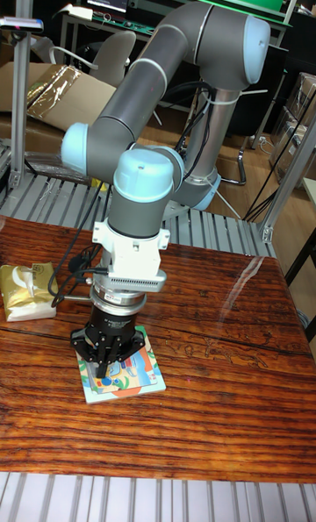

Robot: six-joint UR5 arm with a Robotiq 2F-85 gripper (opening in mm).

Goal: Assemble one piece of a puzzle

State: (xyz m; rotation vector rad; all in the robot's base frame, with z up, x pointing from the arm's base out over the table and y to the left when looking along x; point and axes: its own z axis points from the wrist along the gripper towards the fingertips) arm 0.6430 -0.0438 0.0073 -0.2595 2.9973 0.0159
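Observation:
A small square puzzle board with a colourful cartoon picture and a pale blue rim lies on the wooden table, near its front left. My gripper hangs straight down over the board's left half, its black fingers reaching the picture surface. The fingers are close together, and whether a puzzle piece sits between them is hidden by the gripper body. No loose puzzle piece shows elsewhere on the table.
A gold foil packet lies at the table's left edge. Behind the table are metal roller rails, a cardboard box and an office chair.

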